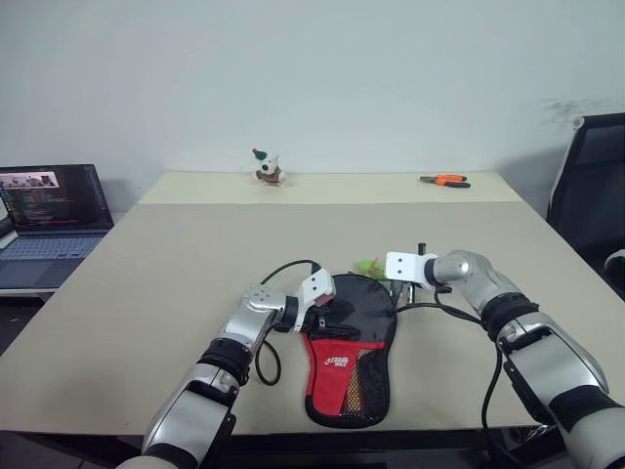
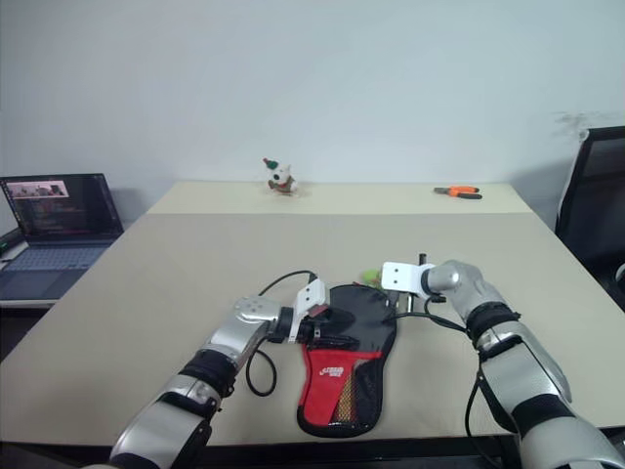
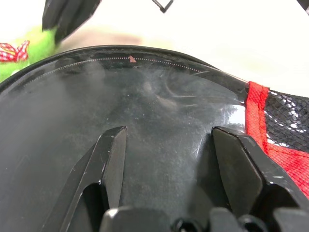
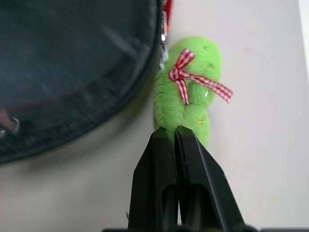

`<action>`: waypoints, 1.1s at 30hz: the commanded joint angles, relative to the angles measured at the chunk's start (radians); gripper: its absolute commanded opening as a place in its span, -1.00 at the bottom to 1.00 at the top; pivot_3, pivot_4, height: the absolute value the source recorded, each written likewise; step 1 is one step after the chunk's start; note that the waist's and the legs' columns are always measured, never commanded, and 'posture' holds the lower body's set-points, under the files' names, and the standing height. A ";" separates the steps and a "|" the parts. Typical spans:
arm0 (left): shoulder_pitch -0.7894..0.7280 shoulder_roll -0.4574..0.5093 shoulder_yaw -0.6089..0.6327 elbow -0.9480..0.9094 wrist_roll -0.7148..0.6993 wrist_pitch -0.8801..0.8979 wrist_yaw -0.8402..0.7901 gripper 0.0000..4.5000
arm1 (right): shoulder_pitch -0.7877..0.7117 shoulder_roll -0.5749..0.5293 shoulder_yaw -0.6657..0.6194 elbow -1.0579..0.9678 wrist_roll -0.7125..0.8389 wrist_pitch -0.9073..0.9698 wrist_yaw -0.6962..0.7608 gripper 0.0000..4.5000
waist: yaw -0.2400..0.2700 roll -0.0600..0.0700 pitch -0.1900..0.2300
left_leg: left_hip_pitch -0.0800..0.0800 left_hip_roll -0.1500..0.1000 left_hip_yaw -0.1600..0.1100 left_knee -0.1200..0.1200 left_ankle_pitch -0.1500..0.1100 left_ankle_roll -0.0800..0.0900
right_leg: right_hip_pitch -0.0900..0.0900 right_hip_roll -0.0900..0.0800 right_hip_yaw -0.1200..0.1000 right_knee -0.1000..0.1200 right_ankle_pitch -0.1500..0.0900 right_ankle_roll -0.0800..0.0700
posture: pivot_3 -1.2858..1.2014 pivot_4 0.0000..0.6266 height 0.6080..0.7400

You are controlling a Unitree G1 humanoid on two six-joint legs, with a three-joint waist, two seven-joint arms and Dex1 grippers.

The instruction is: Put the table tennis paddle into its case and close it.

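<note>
- The case (image 1: 350, 352): black fabric, a red panel with a white logo, black mesh.
- The plush toy (image 4: 186, 92): bright green, with a red-and-white checked bow.
- The counter (image 1: 146, 293): plain beige.
- The pliers (image 1: 445, 180): orange and black handles.
- Both grippers' fingers (image 3: 108, 164): black.

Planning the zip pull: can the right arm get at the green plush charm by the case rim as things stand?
Probably yes. The right gripper has its fingers shut right at the green plush charm, which lies on bare table beside the case. Nothing sits between.
</note>
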 commanded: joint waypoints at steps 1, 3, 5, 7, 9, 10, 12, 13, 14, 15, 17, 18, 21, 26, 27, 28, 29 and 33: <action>0.034 0.004 -0.029 0.039 0.041 0.011 -0.007 0.36 | 0.020 -0.064 -0.035 -0.055 0.021 0.022 0.025 -0.99 | 0.001 0.000 0.000 | 0.000 0.000 0.000 0.000 0.000 0.000 | 0.000 0.000 0.000 0.000 0.000 0.000 | 0.03 -0.52 1.00; 0.032 -0.001 -0.028 0.045 0.041 0.012 -0.004 0.36 | 0.051 -0.100 -0.045 -0.105 0.036 0.041 0.053 -0.99 | 0.002 0.000 0.000 | 0.000 0.000 0.000 0.000 0.000 0.000 | 0.000 0.000 0.000 0.000 0.000 0.000 | 0.03 -0.52 1.00; 0.031 -0.008 -0.028 0.048 0.039 0.015 -0.003 0.36 | 0.098 -0.143 -0.064 -0.189 0.061 0.080 0.099 -0.99 | 0.007 0.000 0.000 | 0.000 0.000 0.000 0.000 0.000 0.000 | 0.001 0.000 0.000 0.000 0.000 0.000 | 0.03 -0.52 1.00; 0.028 -0.013 -0.028 0.055 0.040 0.014 -0.004 0.36 | 0.142 -0.174 -0.075 -0.273 0.079 0.119 0.134 -0.99 | 0.010 0.001 0.000 | 0.000 -0.001 0.000 0.000 0.000 0.000 | 0.001 0.000 0.000 -0.001 0.000 0.000 | 0.03 -0.52 1.00; 0.024 -0.018 -0.029 0.064 0.043 0.010 -0.002 0.36 | 0.193 -0.210 -0.085 -0.373 0.096 0.160 0.173 -0.99 | 0.015 0.001 -0.001 | 0.000 -0.001 -0.001 0.000 0.000 0.000 | 0.001 0.000 -0.001 -0.001 0.000 0.000 | 0.03 -0.52 1.00; 0.022 -0.021 -0.029 0.069 0.043 0.008 -0.002 0.36 | 0.219 -0.230 -0.092 -0.425 0.105 0.184 0.194 -0.99 | 0.017 0.001 -0.001 | 0.000 -0.001 0.000 0.000 0.000 0.000 | 0.001 0.000 -0.001 -0.001 0.000 0.000 | 0.03 -0.52 1.00; 0.017 -0.026 -0.028 0.079 0.045 0.004 -0.001 0.36 | 0.265 -0.268 -0.105 -0.520 0.124 0.230 0.235 -0.99 | 0.022 0.001 -0.001 | 0.000 -0.002 -0.001 0.000 0.000 0.000 | 0.001 0.000 -0.001 -0.001 0.000 0.000 | 0.03 -0.52 1.00; 0.015 -0.028 -0.028 0.083 0.045 0.002 -0.001 0.36 | 0.290 -0.289 -0.113 -0.571 0.137 0.258 0.261 -0.99 | 0.023 0.001 -0.001 | 0.000 -0.002 0.000 0.000 0.000 0.000 | 0.001 0.000 -0.001 -0.001 0.000 0.000 | 0.03 -0.52 1.00; 0.014 -0.030 -0.029 0.087 0.045 -0.001 -0.002 0.36 | 0.314 -0.310 -0.121 -0.621 0.151 0.286 0.286 -0.99 | 0.025 0.001 -0.001 | 0.000 -0.002 0.000 0.000 0.000 0.000 | 0.001 0.000 -0.001 -0.001 0.000 0.000 | 0.03 -0.52 1.00; 0.011 -0.032 -0.029 0.092 0.046 -0.003 -0.001 0.36 | 0.335 -0.329 -0.127 -0.669 0.164 0.312 0.311 -0.99 | 0.025 0.001 -0.001 | 0.000 -0.002 -0.001 0.000 0.000 0.000 | 0.001 0.000 -0.001 -0.001 0.000 0.000 | 0.03 -0.52 1.00; 0.005 -0.038 -0.028 0.103 0.048 -0.008 0.000 0.36 | 0.389 -0.374 -0.142 -0.784 0.199 0.366 0.374 -0.99 | 0.027 0.002 -0.001 | 0.000 -0.002 0.000 0.000 0.000 0.000 | 0.001 0.000 -0.001 -0.001 0.000 0.001 | 0.03 -0.52 1.00; 0.003 -0.040 -0.028 0.108 0.048 -0.010 0.001 0.36 | 0.409 -0.389 -0.147 -0.828 0.212 0.388 0.396 -0.99 | 0.028 0.002 -0.001 | 0.000 -0.002 -0.001 0.000 0.000 0.000 | 0.001 0.000 -0.001 -0.001 0.000 0.001 | 0.03 -0.52 1.00; -0.004 -0.048 -0.027 0.122 0.049 -0.017 0.003 0.36 | 0.471 -0.413 -0.155 -0.964 0.253 0.469 0.441 -0.99 | 0.027 0.002 -0.001 | 0.002 -0.002 0.000 0.000 0.000 0.000 | 0.002 0.001 -0.001 -0.001 0.000 0.001 | 0.03 -0.52 1.00; -0.016 -0.055 -0.024 0.140 0.050 -0.026 0.005 0.36 | 0.583 -0.450 -0.153 -1.150 0.314 0.557 0.517 -0.99 | 0.028 0.002 -0.001 | 0.003 -0.002 -0.002 0.001 0.000 0.000 | 0.005 0.001 -0.002 -0.001 -0.001 0.001 | 0.03 -0.52 1.00; -0.017 -0.056 -0.023 0.142 0.050 -0.027 0.006 0.36 | 0.604 -0.460 -0.151 -1.183 0.327 0.569 0.533 -0.99 | 0.029 0.002 -0.001 | 0.003 -0.003 -0.002 0.001 0.000 0.000 | 0.006 0.001 -0.003 -0.001 -0.001 0.002 | 0.03 -0.52 1.00; -0.018 -0.057 -0.022 0.143 0.051 -0.028 0.006 0.36 | 0.627 -0.472 -0.149 -1.216 0.341 0.577 0.548 -0.99 | 0.029 0.002 -0.001 | 0.003 -0.003 -0.002 0.001 0.000 0.000 | 0.006 0.000 -0.003 -0.002 -0.001 0.002 | 0.03 -0.52 1.00; -0.019 -0.058 -0.022 0.145 0.051 -0.029 0.006 0.36 | 0.640 -0.480 -0.149 -1.236 0.348 0.583 0.555 -0.99 | 0.029 0.002 -0.001 | 0.003 -0.003 -0.002 0.001 0.000 0.000 | 0.006 0.000 -0.003 -0.002 -0.001 0.002 | 0.03 -0.52 1.00; -0.021 -0.060 -0.020 0.150 0.052 -0.033 0.011 0.36 | 0.696 -0.511 -0.148 -1.317 0.388 0.612 0.585 -0.99 | 0.028 0.002 -0.001 | 0.004 -0.003 -0.003 0.001 0.000 0.000 | 0.007 0.000 -0.003 -0.002 -0.004 0.006 | 0.03 -0.52 1.00</action>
